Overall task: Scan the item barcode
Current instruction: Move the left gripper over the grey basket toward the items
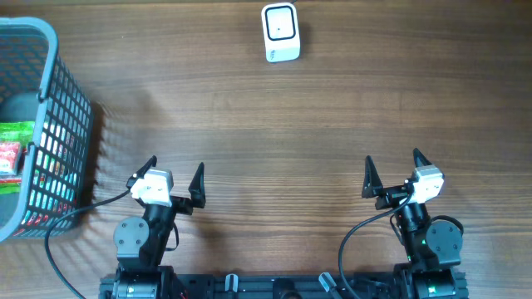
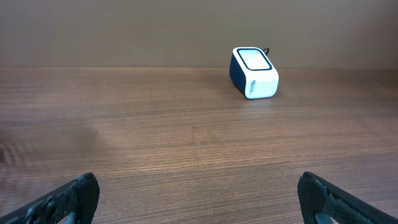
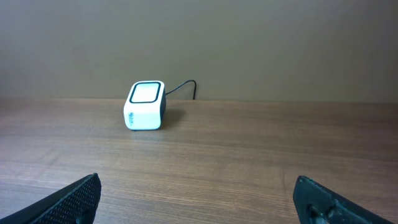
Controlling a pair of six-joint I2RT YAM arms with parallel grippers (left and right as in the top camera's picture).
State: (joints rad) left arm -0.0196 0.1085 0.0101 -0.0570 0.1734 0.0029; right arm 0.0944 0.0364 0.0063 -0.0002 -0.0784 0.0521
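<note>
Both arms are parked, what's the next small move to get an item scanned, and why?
Probably swing the left gripper toward the basket: its jaws stand open and empty, the packets lie in there, and it is the nearer arm.

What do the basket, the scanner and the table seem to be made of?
The basket looks like moulded plastic, matte grey-blue, with walls in a regular open grid. The scanner is probably smooth plastic, with a white shell and a dark side. The table is wood or wood-look laminate, matte brown with grain lines; I cannot tell which.
</note>
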